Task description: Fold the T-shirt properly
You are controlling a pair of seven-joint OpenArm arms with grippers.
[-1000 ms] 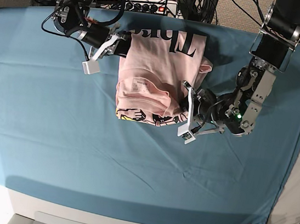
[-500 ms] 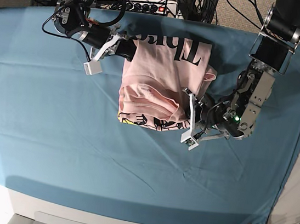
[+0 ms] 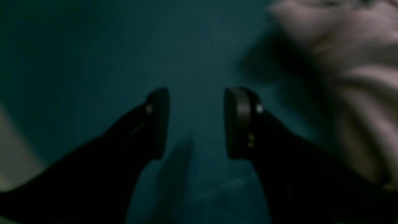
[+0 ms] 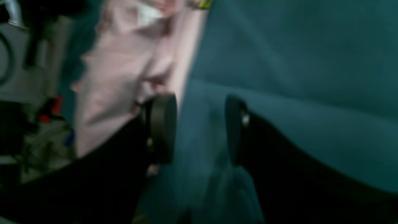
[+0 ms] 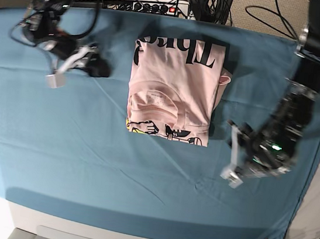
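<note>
— Once drawn back from the T-shirt [image 5: 173,89], standing how?

— Left gripper [image 3: 196,123]: fingers part open, nothing but teal cloth [image 5: 84,157] between them. Right gripper [image 4: 200,129]: likewise part open, gripping nothing.

— Different from a second ago?

— Very. Then pressed in at the garment's two sides, clamped tight. Now let go and swung out, well apart from it, one toward each end of the desk.

— And the T-shirt?

— Lying alone at the middle of the desk, toward the back. Folded into a compact rectangle, pale pink on top, black lettering at the far end, cartoon print with yellow peeping out along the near edge. Slight bulge of fabric on the side toward the left gripper.

— Meaning what for the task?

— Most likely the last fold set down and released. Looks close to finished; maybe a tidy of that bulge, otherwise only a retreat left.
</note>
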